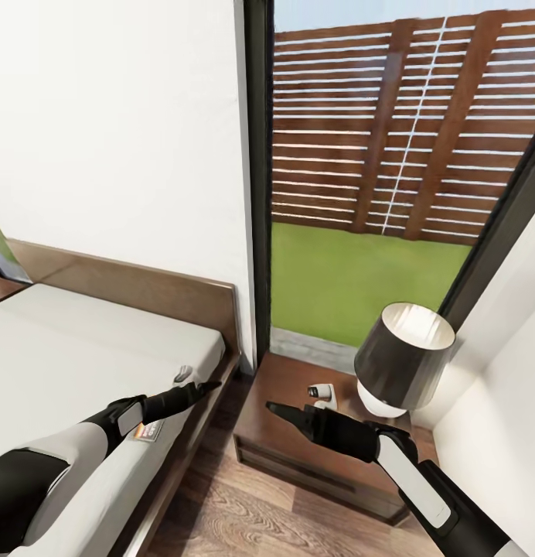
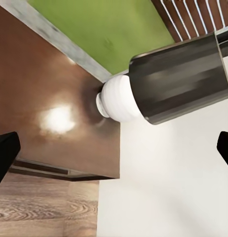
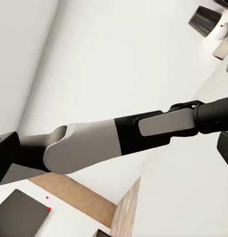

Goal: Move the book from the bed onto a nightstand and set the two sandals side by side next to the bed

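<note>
Two risks face you here: the book (image 1: pixel 149 431) lies at the bed's (image 1: pixel 66 363) near edge, half hidden under your left arm, so a careless sweep could knock it to the floor. The left gripper (image 1: pixel 202 387) hovers past the mattress corner, fingers spread wide and holding nothing. The right gripper (image 1: pixel 281 411), open or closed I cannot tell, hangs over the nightstand (image 1: pixel 283 433) near the lamp (image 1: pixel 403 356), which a swing could topple.

Nightstand (image 1: pixel 283 433) front bare — lamp (image 1: pixel 403 360) and small device (image 1: pixel 322 393) behind.
</note>
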